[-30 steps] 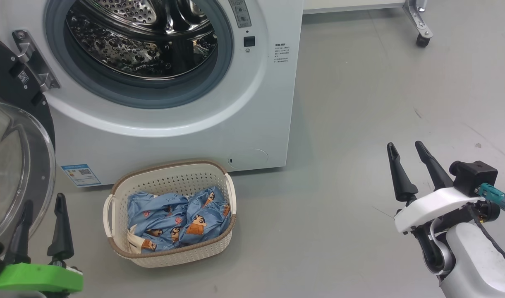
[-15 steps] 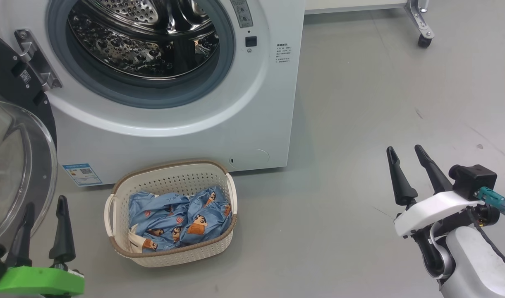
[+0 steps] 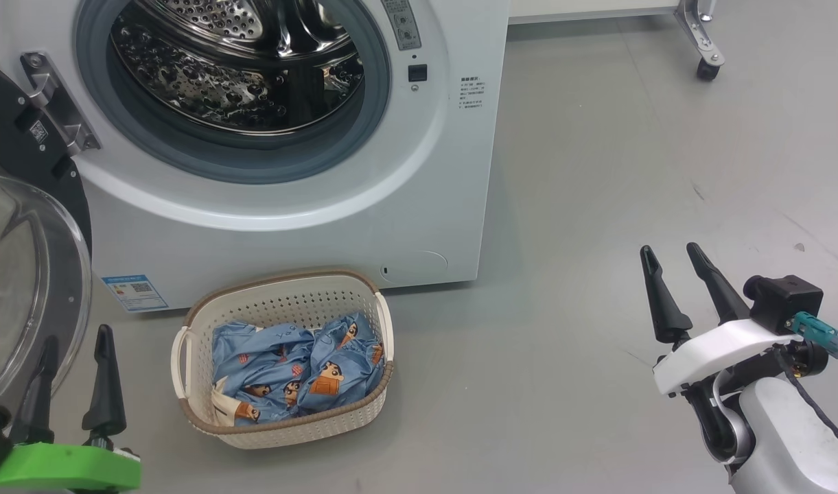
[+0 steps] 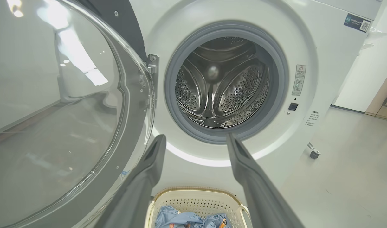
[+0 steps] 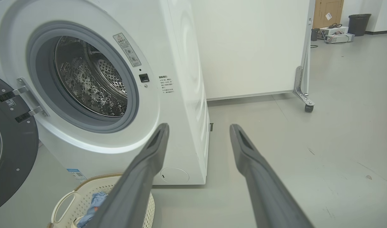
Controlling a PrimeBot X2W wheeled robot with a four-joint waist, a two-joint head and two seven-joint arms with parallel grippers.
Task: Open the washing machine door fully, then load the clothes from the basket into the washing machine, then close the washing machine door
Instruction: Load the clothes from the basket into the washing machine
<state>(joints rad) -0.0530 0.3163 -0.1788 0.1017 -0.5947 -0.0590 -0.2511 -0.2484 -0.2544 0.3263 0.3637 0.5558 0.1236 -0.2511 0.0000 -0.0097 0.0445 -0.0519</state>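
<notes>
The light blue cartoon-print fabric clothes [image 3: 295,370] lie heaped in the cream perforated plastic basket [image 3: 281,433], lower centre-left of the head view. The left fingers [image 3: 103,377], spread wide and empty, stand just left of it. The right fingers [image 3: 657,291], equally wide, sit well apart at lower right.

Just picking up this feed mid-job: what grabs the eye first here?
The washing machine gapes at upper left, its steel drum exposed, with the washing machine door swung open at far left. On the floor before it sits the basket, blue cartoon-print clothes heaped inside. Both the left gripper and right gripper hang open, holding nothing.
</notes>
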